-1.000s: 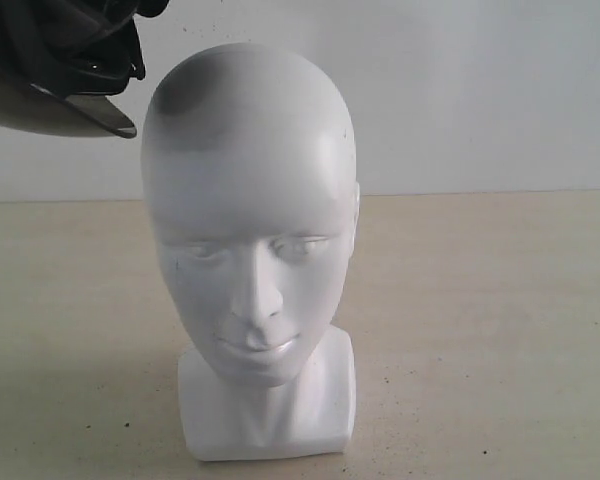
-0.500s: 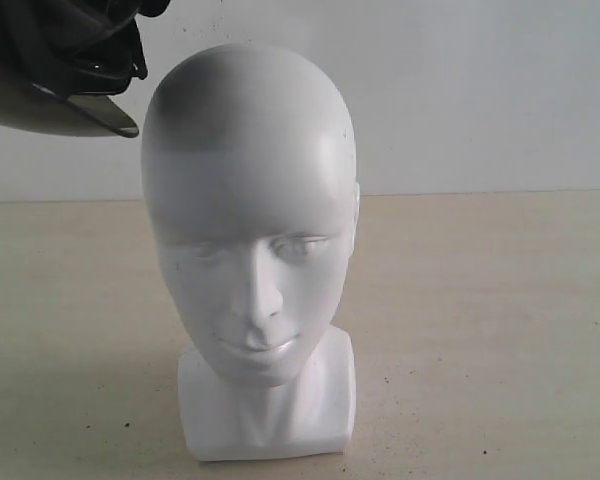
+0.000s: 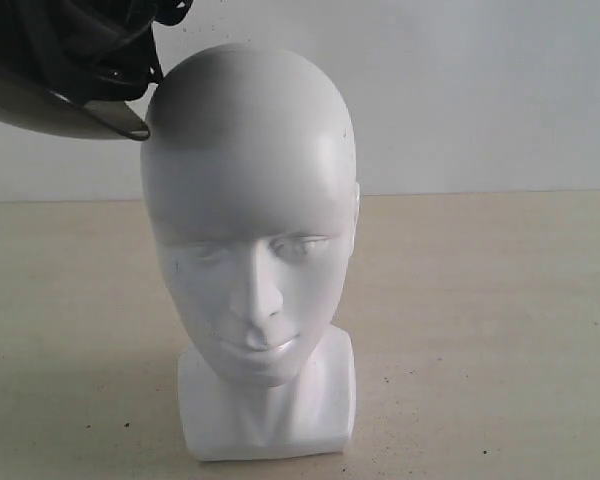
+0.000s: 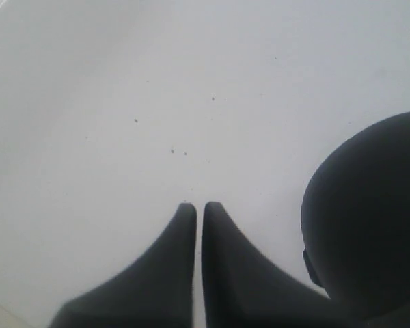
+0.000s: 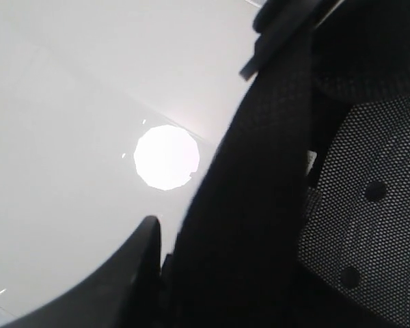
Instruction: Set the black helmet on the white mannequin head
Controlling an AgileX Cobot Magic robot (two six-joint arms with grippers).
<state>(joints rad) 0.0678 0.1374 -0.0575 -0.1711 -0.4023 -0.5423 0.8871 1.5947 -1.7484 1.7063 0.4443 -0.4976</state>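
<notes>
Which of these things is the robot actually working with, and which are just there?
Part of the job:
black helmet, held up in the air
white mannequin head, standing bare

Just there:
table
plain wall
left gripper, shut and empty

A glossy white mannequin head (image 3: 250,230), bald and with a moulded face, is standing upright on its squarish base (image 3: 270,425) and facing the camera. It is resting on a pale beige, finely speckled tabletop (image 3: 480,330), with a plain white wall (image 3: 480,90) rising behind. A rounded, matte black helmet (image 3: 55,45) is hanging in the air at the upper left corner of the view, partly cut off by the frame. Its smoky translucent visor (image 3: 50,112) is pointing downward, its lower corner meeting the outline of the crown; actual contact cannot be told.
</notes>
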